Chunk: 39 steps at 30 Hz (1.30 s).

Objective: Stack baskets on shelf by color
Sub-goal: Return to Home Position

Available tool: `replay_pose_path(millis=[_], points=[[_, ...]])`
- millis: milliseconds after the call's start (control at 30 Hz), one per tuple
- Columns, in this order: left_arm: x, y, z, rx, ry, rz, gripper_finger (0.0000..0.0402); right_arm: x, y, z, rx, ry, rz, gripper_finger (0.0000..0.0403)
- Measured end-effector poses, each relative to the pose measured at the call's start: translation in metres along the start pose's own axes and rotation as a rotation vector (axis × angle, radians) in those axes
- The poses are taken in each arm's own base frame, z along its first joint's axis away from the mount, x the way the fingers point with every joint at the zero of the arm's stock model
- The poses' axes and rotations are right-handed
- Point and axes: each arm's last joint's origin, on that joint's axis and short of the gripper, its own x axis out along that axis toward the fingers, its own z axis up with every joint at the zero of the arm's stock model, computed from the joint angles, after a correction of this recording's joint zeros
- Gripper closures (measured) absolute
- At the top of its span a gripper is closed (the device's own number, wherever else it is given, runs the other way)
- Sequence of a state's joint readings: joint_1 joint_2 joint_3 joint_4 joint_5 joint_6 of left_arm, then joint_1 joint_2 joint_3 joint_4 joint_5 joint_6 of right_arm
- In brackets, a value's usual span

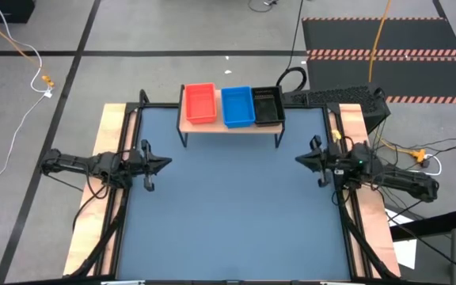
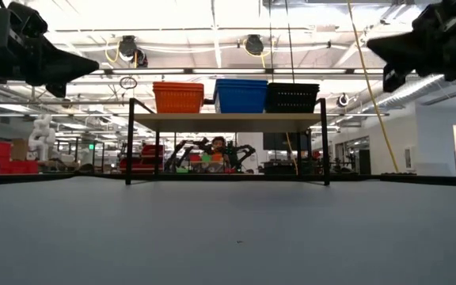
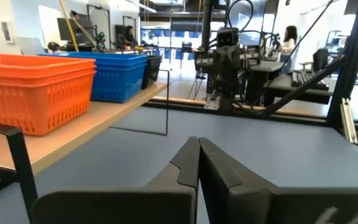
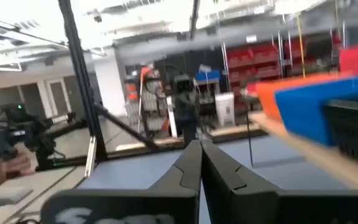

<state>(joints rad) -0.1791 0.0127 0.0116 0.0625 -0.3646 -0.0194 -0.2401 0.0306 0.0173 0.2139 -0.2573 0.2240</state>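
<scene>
Three stacks of baskets stand side by side on the shelf point(image 1: 229, 125) at the table's far edge: red point(image 1: 199, 103), blue point(image 1: 237, 106) and black point(image 1: 268, 105). In the low view they sit on the plank as red point(image 2: 178, 96), blue point(image 2: 241, 95) and black point(image 2: 293, 97). My left gripper point(image 1: 168, 164) hovers shut over the table's left side, pointing right; in its wrist view the fingers point(image 3: 199, 163) are closed together. My right gripper point(image 1: 298, 159) hovers shut at the table's right side, pointing left, fingers point(image 4: 199, 163) closed. Neither holds anything.
The blue tabletop point(image 1: 236, 206) with wooden edges lies between the arms. Cables and a black textured panel lie beyond the right far corner. People and other robot arms show in the room behind the table point(image 3: 289, 38).
</scene>
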Motion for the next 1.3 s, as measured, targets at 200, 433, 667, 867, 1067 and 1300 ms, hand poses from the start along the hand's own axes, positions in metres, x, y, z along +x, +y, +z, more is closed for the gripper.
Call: replay_pose_path(millis=[200, 433, 667, 867, 1067, 1300], points=[[0.0002, 0.0, -0.0002, 0.014, 0.002, 0.003, 0.0369, 0.0, 0.0018, -0.0027, -0.004, 0.038, 0.071, 0.0403], [0.0005, -0.0001, -0.0001, 0.015, 0.001, 0.004, 0.036, 0.0001, 0.0024, -0.0041, -0.096, 0.053, 0.104, 0.0403], [0.0005, -0.0001, -0.0002, 0.015, 0.001, 0.004, 0.036, 0.0001, 0.0031, -0.0013, -0.286, 0.015, 0.112, 0.0403], [0.0005, -0.0001, -0.0002, 0.015, 0.001, 0.003, 0.036, 0.0001, 0.0031, -0.0015, -0.287, 0.015, 0.112, 0.0403], [0.0005, -0.0001, -0.0001, 0.015, 0.001, 0.003, 0.036, 0.0001, 0.0031, -0.0015, -0.287, 0.015, 0.112, 0.0403], [0.0005, -0.0001, -0.0001, 0.015, 0.0, 0.003, 0.036, 0.0001, 0.003, -0.0018, -0.287, 0.016, 0.112, 0.0403]])
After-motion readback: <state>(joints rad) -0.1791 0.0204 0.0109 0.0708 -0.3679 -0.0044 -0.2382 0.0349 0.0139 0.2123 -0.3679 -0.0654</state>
